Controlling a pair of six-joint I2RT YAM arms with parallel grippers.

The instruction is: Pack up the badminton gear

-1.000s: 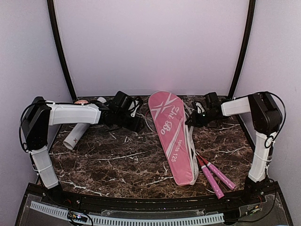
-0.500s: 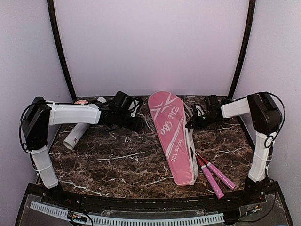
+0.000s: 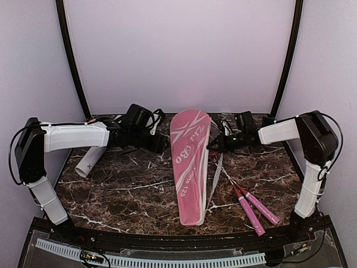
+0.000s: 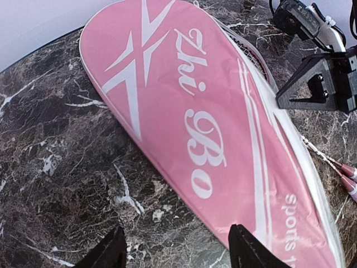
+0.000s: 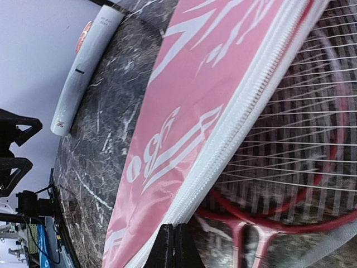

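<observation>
The pink racket-shaped bag (image 3: 189, 162) (image 4: 212, 128) (image 5: 167, 111) lies lengthwise on the marble table, its right side raised. My right gripper (image 3: 215, 143) (image 5: 173, 237) is shut on the bag's white zipper edge. Beneath that lifted edge lie two red-framed rackets (image 5: 279, 209); their pink handles (image 3: 254, 206) (image 4: 348, 176) stick out at the front right. My left gripper (image 3: 162, 145) (image 4: 175, 248) hovers open over bare marble by the bag's left edge, holding nothing. The long white tube (image 3: 92, 159) (image 5: 83, 67) lies at the far left, partly under the left arm.
Black curved posts (image 3: 70, 61) rise at both back corners in front of plain walls. The table's front edge (image 3: 167, 231) runs between the arm bases. The right gripper's black body (image 4: 318, 84) stands close to the bag's far side in the left wrist view.
My right gripper has closed on the bag's zipper edge and drawn it left and up. The bag has swung left, uncovering the racket shafts. The left arm has shifted slightly left.
</observation>
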